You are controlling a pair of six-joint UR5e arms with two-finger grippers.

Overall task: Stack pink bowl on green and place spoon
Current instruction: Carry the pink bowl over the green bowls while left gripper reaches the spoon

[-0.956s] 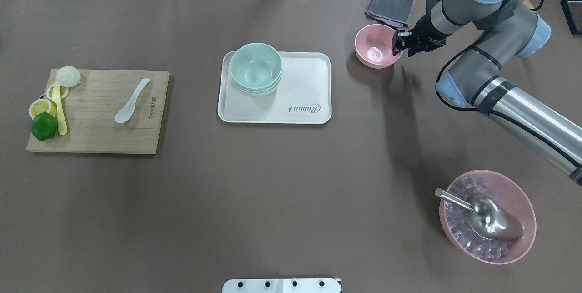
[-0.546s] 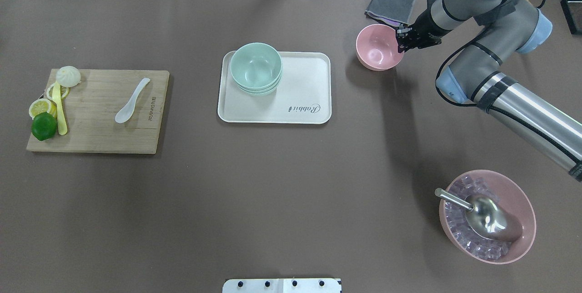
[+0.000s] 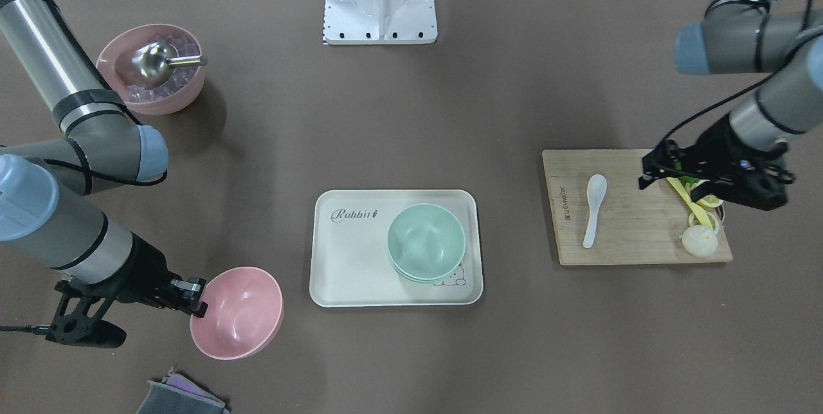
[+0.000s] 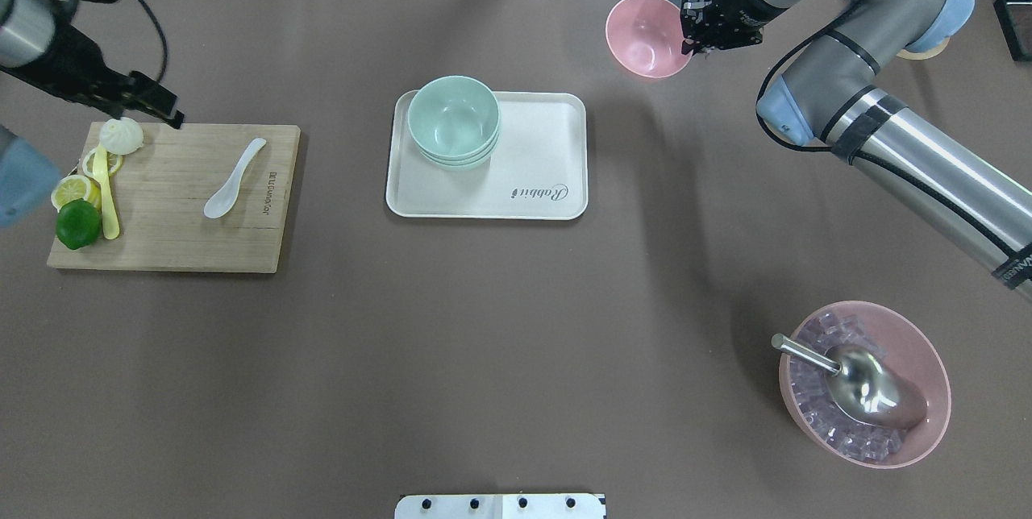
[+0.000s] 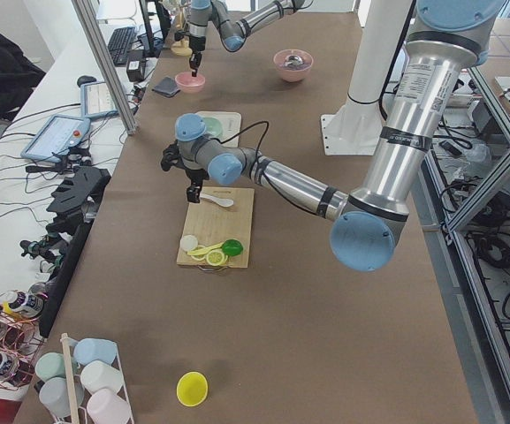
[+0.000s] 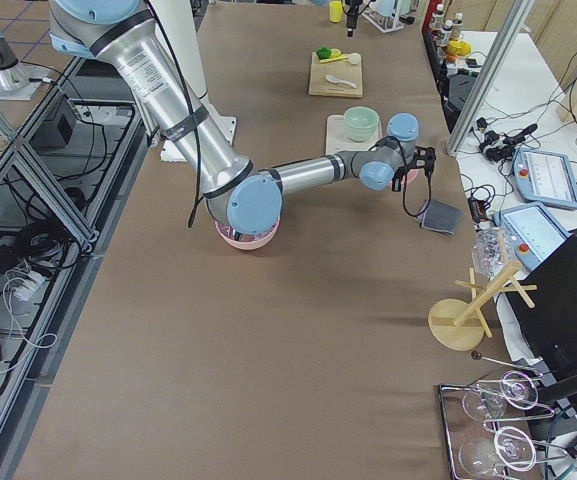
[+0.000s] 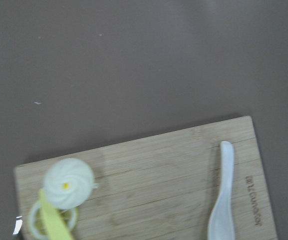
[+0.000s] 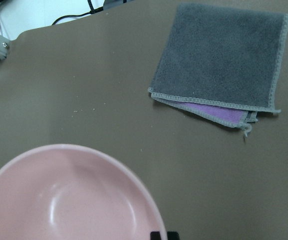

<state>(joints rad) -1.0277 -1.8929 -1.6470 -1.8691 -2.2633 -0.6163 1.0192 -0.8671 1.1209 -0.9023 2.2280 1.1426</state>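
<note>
- Salmon-pink plastic at the upper right of the overhead view: the pink bowl (image 4: 647, 35) hangs tilted, with the right gripper (image 4: 698, 29) clamped on its rim, a hold that looks meant for carrying it across.
- Centre frame, the green bowl (image 4: 453, 118) sits mouth-up on the tray (image 4: 548, 172), ready to receive it.
- Left side, the spoon (image 4: 232, 180) lies on the wooden board (image 4: 177, 245). The left gripper (image 4: 161, 108) hovers over the board's upper corner. Jaws apart or together? Apart.
</note>
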